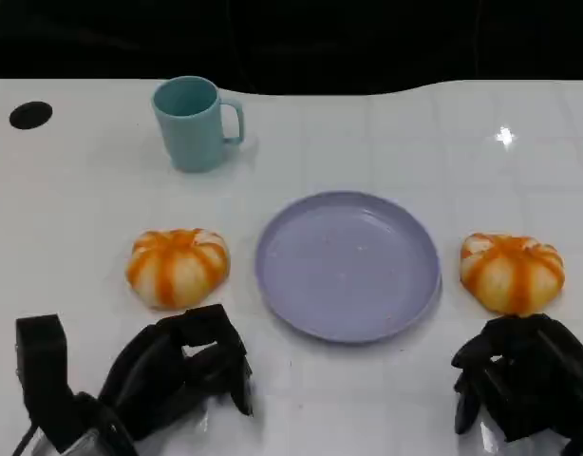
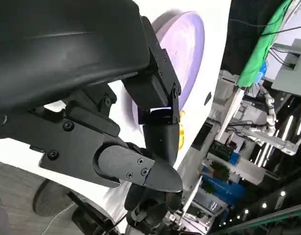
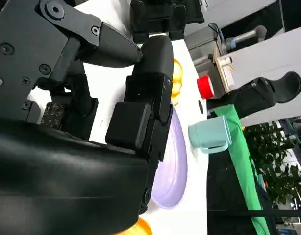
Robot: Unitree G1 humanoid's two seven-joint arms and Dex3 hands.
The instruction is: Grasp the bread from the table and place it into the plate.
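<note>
From the head camera, the lavender plate (image 1: 347, 264) sits mid-table with an orange-striped bun at its 9 o'clock (image 1: 178, 266) and a second bun at its 3 o'clock (image 1: 512, 273), a teal mug (image 1: 191, 123) up around 11, and the left hand (image 1: 182, 372) and right hand (image 1: 519, 375) both low near the front edge with fingers curled in on nothing. The left wrist cam has that hand's fingers (image 2: 160, 142) bunched together with the plate beyond them. The right wrist cam looks past its own folded fingers (image 3: 150, 93) to the plate (image 3: 172, 166) and mug (image 3: 210, 136).

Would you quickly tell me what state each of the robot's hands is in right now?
Left hand: fingers curled in, holding nothing, short of the orange-striped bread roll.
Right hand: fingers curled in, holding nothing.
</note>
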